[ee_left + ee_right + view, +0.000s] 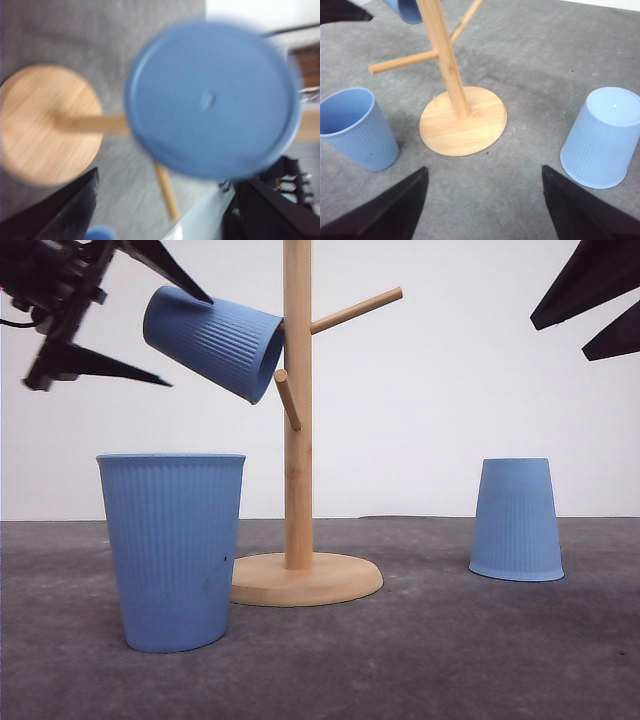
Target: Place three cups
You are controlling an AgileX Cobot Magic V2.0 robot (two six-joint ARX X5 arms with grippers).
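A light-blue ribbed cup (215,340) hangs tilted on a peg of the wooden stand (297,440), mouth toward the post. My left gripper (190,343) is open around its base, upper finger touching the cup, lower finger apart. In the left wrist view the cup's flat base (212,100) sits just ahead of the left gripper (165,210). A second cup (172,550) stands upright at the front left. The third cup (516,520) rests upside down on the right. My right gripper (560,340) hovers open, high at the right. The right gripper (485,200) sees the upright cup (355,130) and the upside-down cup (602,142).
The stand's round wooden base (310,578) sits mid-table on grey cloth (420,650). A free peg (355,310) points up to the right, and a short one (288,400) points forward. A white wall closes the back.
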